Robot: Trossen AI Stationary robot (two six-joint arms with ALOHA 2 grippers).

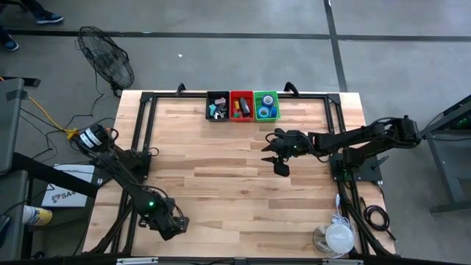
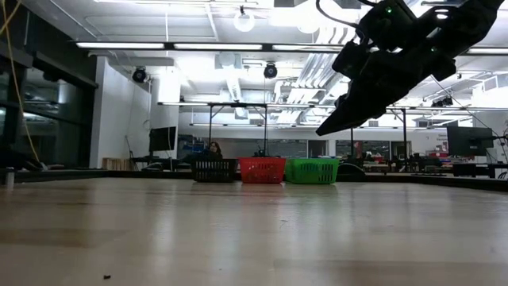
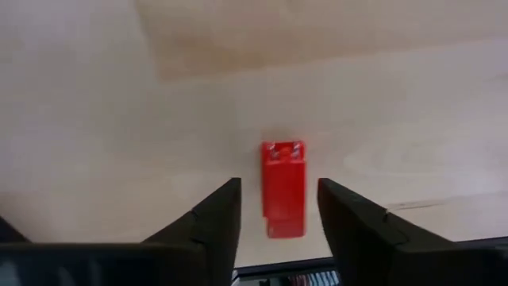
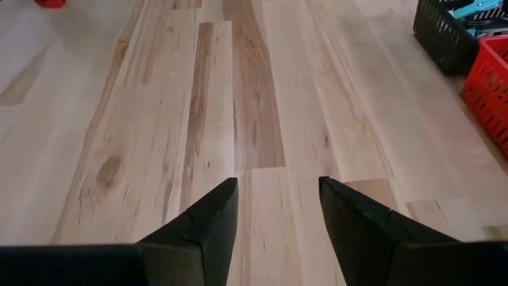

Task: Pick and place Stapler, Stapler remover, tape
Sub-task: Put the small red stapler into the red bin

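Observation:
A small red stapler [image 3: 283, 189] lies flat on the wooden table near its front-left corner. My left gripper [image 3: 279, 208] points steeply down over it, open, one finger on each side of the stapler with a gap to each. In the high view this gripper [image 1: 173, 224] hides the stapler. My right gripper [image 1: 276, 153] hangs open above the table's middle right, with nothing between its fingers [image 4: 278, 208]. Blue tape rolls [image 1: 267, 111] lie in the green basket [image 1: 266, 96]. I cannot tell whether the stapler remover is among the small things in the black basket [image 1: 209, 105].
Black, red [image 1: 241, 95] and green baskets stand in a row at the far edge. A black metal frame [image 1: 143, 132] runs along the table's sides. A white round thing [image 1: 338, 237] sits at the near right corner. Bare wood lies between the two arms.

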